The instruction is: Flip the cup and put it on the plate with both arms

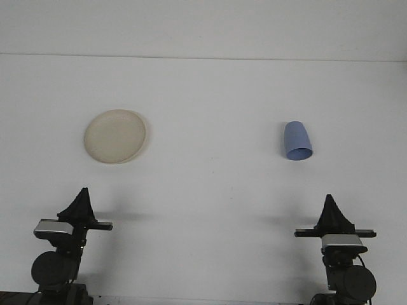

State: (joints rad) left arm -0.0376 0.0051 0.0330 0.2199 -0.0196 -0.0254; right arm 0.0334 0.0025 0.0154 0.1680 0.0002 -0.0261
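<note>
A round cream plate (115,136) lies flat on the white table, left of centre. A light blue cup (297,141) sits far to its right; its narrow base is uppermost in the view and its wide rim is nearest me, so it lies on its side, mouth towards me. My left gripper (83,191) is at the bottom left, well in front of the plate, with its fingers together in one point and nothing held. My right gripper (329,197) is at the bottom right, in front of the cup, shut in the same way and holding nothing.
The white table (210,190) runs back to a pale wall (203,25). A wide stretch of bare tabletop separates the plate from the cup and both from the grippers.
</note>
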